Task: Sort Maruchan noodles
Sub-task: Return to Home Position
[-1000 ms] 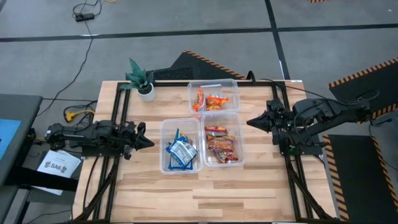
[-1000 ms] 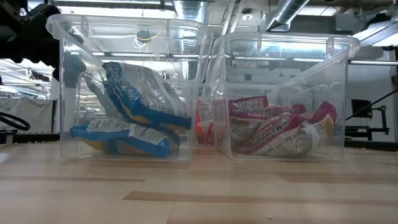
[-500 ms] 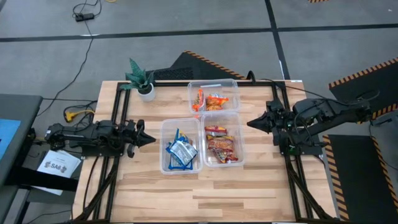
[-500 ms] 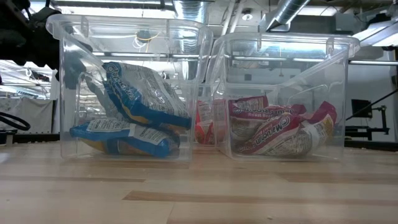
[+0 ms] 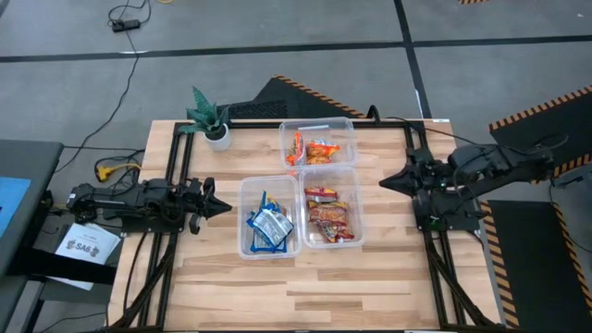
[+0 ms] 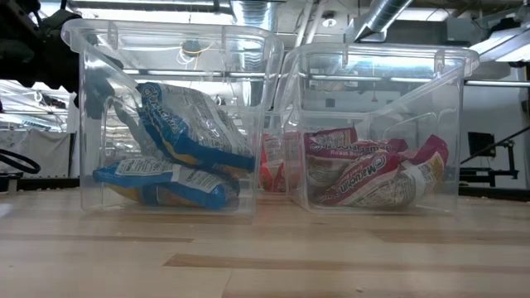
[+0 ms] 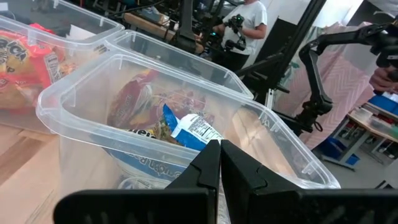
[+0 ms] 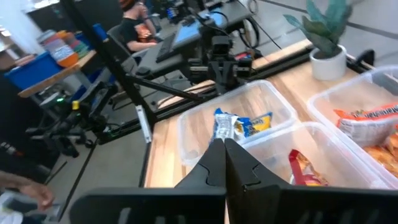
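Note:
The noodle packets lie sorted in three clear tubs. Blue-and-white packets (image 5: 269,225) fill the near-left tub (image 5: 246,250); in the low view these blue-and-white packets (image 6: 182,141) lean against its wall. Red packets (image 5: 329,216) lie in the near-right tub, and orange packets (image 5: 314,151) in the far tub. My left gripper (image 5: 220,209) hangs shut and holding nothing, just left of the blue tub; in its own wrist view the left gripper (image 7: 219,149) points at that tub. My right gripper (image 5: 385,182) is shut and holding nothing, to the right of the red tub; the right gripper (image 8: 222,147) shows in its wrist view.
A small potted plant (image 5: 211,117) stands at the table's far left corner. Bare wood (image 5: 305,291) lies along the near edge. People (image 8: 134,25) and equipment show in the room beyond the table.
My right gripper has drawn back toward the table's right edge, away from the red tub. My left gripper has stayed nearly in place. The packets and tubs have stayed where they were.

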`<state>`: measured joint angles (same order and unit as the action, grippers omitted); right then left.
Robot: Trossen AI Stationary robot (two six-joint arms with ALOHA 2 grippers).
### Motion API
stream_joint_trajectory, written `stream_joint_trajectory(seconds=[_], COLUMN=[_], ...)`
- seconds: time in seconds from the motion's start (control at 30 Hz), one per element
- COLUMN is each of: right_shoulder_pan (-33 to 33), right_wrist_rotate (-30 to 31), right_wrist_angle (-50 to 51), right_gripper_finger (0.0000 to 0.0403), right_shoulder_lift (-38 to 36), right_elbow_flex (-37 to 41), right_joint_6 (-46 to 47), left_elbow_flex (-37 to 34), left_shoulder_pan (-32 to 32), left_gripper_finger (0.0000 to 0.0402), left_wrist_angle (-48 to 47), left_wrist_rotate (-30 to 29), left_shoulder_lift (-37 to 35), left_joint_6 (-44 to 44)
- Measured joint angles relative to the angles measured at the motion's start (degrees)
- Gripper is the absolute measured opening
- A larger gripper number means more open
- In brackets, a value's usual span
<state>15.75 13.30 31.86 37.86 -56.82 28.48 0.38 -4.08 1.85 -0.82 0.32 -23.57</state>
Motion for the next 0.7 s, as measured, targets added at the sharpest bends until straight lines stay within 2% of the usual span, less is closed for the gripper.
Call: stream_joint_trajectory(seconds=[0.27,0.5,0.7], right_shoulder_pan=[4.5,5.41,0.53], right_wrist_rotate=[1.6,1.64,0.6], right_wrist_angle=[-3.47,-16.99,-28.31], right_gripper_finger=[0.0007,0.0007,0.0007], right_shoulder_lift=[-4.09,-11.62,-19.22], right_elbow_flex=[2.51,15.81,25.52], right_joint_6=[-5.86,-7.42,-9.03], left_elbow_flex=[0.0,0.0,0.0], left_shoulder_pan=[-0.02,-0.01,0.0], left_gripper_finger=[0.0,0.0,0.0], left_wrist_angle=[0.0,0.0,0.0], left_wrist_rotate=[-0.02,-0.03,-0.04], left_shoulder_lift=[0.02,0.0,0.02], left_joint_6=[0.0,0.01,0.02])
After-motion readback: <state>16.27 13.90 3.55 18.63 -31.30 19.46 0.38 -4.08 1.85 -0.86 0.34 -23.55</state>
